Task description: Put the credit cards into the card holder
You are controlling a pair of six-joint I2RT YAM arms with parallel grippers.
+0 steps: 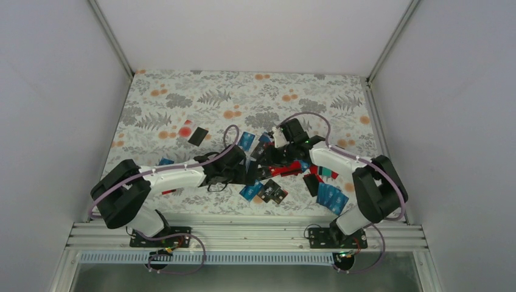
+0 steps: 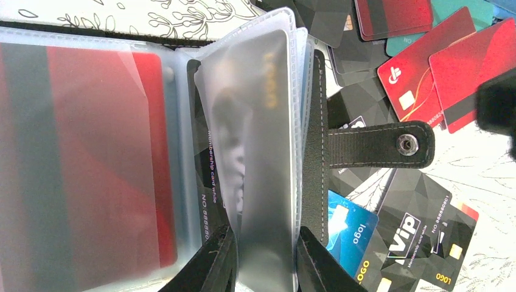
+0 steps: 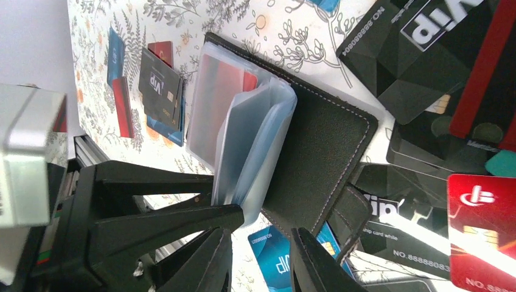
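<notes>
top / arms: left claw (image 1: 248,172) and right claw (image 1: 272,161) meet mid-table over the floral cloth (image 1: 182,103), close together.
top / holder: card holder (image 1: 260,170) sits between the 2 claws, mostly hidden under the arms.
top / cards: loose cards (image 1: 331,198) lie scattered around it and off to the right, several overlapping; most are not stowed yet.
left wrist / left claw: left claw (image 2: 264,261) is nearly closed, pinching the bunch of clear sleeves (image 2: 255,152) of the card holder (image 2: 314,121) and standing them up.
left wrist / holder: it lies open on the cloth, and the strap (image 2: 377,144) with its snap is flopped over loose cards. 1 red card (image 2: 122,152) sits in the flat sleeve at left.
left wrist / loose: black VIP card (image 2: 414,237), blue card (image 2: 350,228) and more red ones lie just beside the holder.
right wrist / right claw: right claw (image 3: 261,258) is part open with a narrow gap and nothing seen between the fingers; it hovers by the holder's near corner.
right wrist / holder: card holder (image 3: 322,146) is open with sleeves fanned, and the left claw's fingers (image 3: 170,222) are clamped on them.
step: my read is the loading stage, with pages held apart for an insert. Early: I can see 2 cards in.
next: the right claw needs a loose card. They are thin and flat on the cloth, so it should probably take one that overlaps another or lift one by an edge. Then line its short edge up with a sleeve mouth while the left claw holds steady.
</notes>
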